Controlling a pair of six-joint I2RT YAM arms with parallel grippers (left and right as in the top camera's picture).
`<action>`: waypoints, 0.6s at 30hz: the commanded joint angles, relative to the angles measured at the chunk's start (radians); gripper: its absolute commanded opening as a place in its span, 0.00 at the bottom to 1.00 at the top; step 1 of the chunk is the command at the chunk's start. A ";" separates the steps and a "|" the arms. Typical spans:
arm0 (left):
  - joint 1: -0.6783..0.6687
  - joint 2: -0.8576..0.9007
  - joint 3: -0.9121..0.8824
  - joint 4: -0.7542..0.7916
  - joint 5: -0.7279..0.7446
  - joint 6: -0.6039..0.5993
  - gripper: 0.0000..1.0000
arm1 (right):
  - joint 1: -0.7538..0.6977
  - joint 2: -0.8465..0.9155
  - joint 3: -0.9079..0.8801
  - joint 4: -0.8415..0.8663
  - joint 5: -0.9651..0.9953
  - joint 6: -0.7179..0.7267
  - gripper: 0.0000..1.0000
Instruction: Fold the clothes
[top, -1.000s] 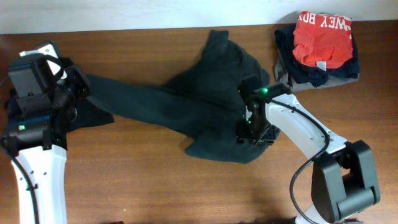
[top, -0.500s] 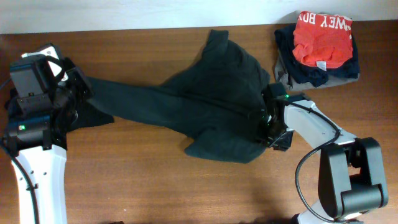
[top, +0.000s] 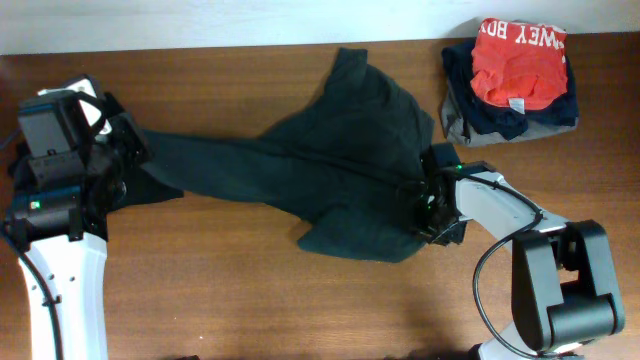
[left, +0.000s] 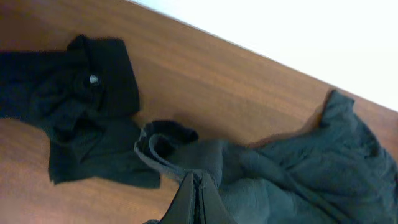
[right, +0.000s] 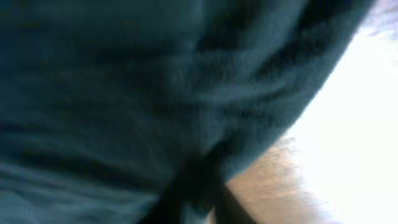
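The dark green T-shirt (top: 340, 150) lay across the middle of the wooden table (top: 250, 300), pulled out long between the 2 arms. One narrow end ran off to the left. The broad body sat at the centre, with a point of cloth reaching toward the far edge and a flat lobe hanging toward the near edge.

At the left end, the left gripper (left: 196, 199) had its fingers pressed tight together, and a bunched roll of the shirt's cloth sat pinched right at their tips. The fabric curled up into a thick fold just beyond them. Beside that fold, further left, a black garment (left: 81, 112) lay crumpled on the wood, its edge touching the green cloth.

On the right, the right gripper (top: 430, 205) was down on the shirt's right border, low against the table. Its own camera gave mostly blurred dark green cloth, with a bright patch and some wood along the right side and dark finger shapes at the bottom. Whether those fingers were clamped on the fabric or merely buried in it, I could not tell.

Up in the far right corner, just beside the shirt, sat a folded pile (top: 515, 75) with red cloth carrying white lettering on top and navy and grey layers beneath.
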 joint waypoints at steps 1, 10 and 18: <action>0.006 -0.002 -0.001 -0.034 -0.027 0.020 0.01 | -0.010 -0.005 -0.013 0.025 -0.006 0.009 0.05; 0.006 -0.002 -0.014 -0.202 -0.126 0.020 0.01 | -0.195 -0.005 0.102 -0.041 -0.025 -0.096 0.04; 0.006 -0.001 -0.030 -0.209 -0.172 0.020 0.01 | -0.354 -0.005 0.267 -0.130 -0.089 -0.220 0.04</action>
